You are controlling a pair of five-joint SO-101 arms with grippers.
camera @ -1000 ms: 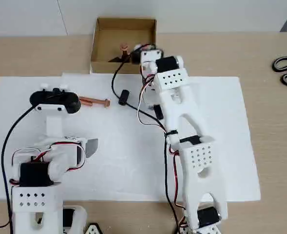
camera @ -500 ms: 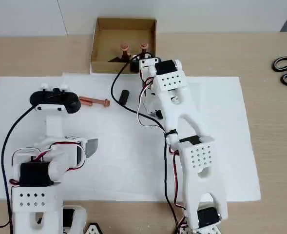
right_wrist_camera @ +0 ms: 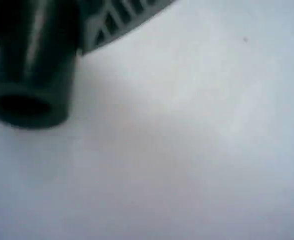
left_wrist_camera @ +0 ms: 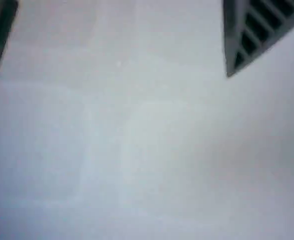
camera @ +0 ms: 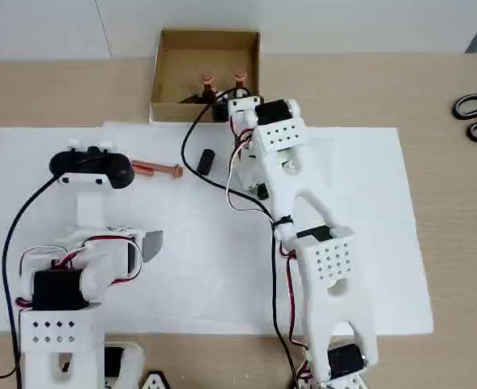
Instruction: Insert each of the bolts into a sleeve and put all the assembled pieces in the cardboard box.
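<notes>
The cardboard box (camera: 167, 77) stands at the far edge of the table. Two copper bolts in sleeves (camera: 208, 82) (camera: 240, 79) stand upright inside it. My right gripper (camera: 222, 109) hangs over the white sheet in front of the box, closed around a black sleeve. A loose black sleeve (camera: 206, 160) lies on the white sheet, with a bare copper bolt (camera: 158, 168) to its left. In the right wrist view a black sleeve (right_wrist_camera: 29, 75) shows beside one ribbed finger (right_wrist_camera: 122, 17). My left gripper (camera: 146, 242) (left_wrist_camera: 117, 35) is open over bare sheet.
The white sheet (camera: 368, 203) covers most of the wooden table. Scissors (camera: 474, 108) lie at the far right, off the sheet. A black cable (camera: 191, 134) loops from the right arm over the sheet near the loose sleeve.
My right gripper stayed over the sheet with a black sleeve and moved only slightly. The left arm has kept still.
</notes>
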